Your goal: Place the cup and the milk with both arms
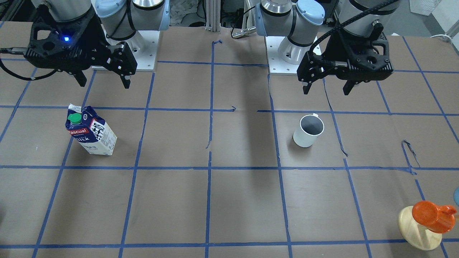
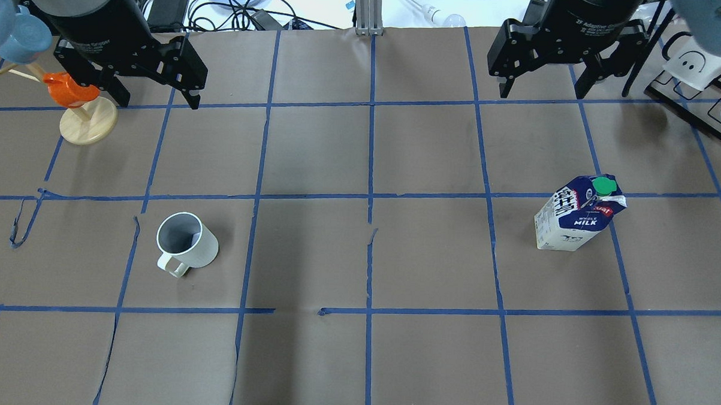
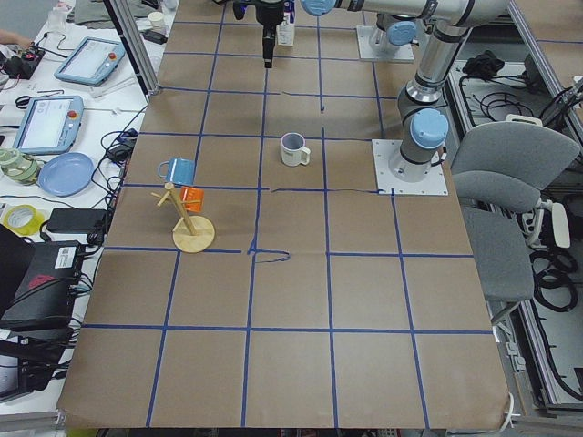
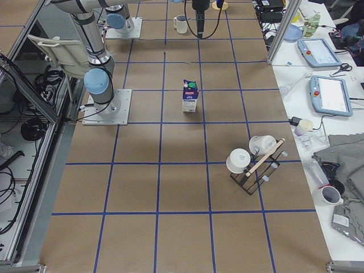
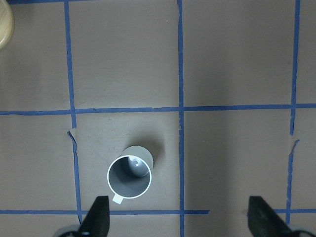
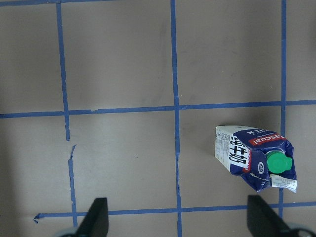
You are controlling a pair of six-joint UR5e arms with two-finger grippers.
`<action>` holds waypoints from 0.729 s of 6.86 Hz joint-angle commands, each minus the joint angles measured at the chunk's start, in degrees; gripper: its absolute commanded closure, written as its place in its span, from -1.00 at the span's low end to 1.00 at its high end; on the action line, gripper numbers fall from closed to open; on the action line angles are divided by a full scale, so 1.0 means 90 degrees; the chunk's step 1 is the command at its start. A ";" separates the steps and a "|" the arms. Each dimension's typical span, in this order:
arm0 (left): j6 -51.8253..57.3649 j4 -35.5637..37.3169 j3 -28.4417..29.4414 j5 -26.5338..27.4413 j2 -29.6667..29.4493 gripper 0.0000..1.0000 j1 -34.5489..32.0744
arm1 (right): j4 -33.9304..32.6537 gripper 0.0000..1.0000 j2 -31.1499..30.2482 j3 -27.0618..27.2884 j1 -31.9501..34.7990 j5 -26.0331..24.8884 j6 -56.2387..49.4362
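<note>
The white cup (image 1: pixel 308 130) with a dark grey inside stands upright on the brown table, left of centre in the overhead view (image 2: pixel 186 245). My left gripper (image 2: pixel 154 96) hangs high above the table beyond it, open and empty. Its wrist view looks straight down on the cup (image 5: pixel 129 177), near the left fingertip. The blue and white milk carton (image 2: pixel 575 222) with a green cap stands upright on the right side (image 1: pixel 91 130). My right gripper (image 2: pixel 545 94) hangs open and empty above and beyond it. The carton shows at the right of its wrist view (image 6: pixel 254 155).
A wooden stand with an orange cup (image 2: pixel 82 106) stands at the far left, well away from my left gripper. A black rack with white mugs (image 2: pixel 695 70) stands at the far right. Blue tape lines grid the table (image 2: pixel 366 203).
</note>
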 commanded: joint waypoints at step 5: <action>0.0000 0.0000 0.0019 -0.0048 0.0004 -1.00 0.0000 | 0.0000 -1.00 0.0010 0.0000 0.0000 0.0002 0.0000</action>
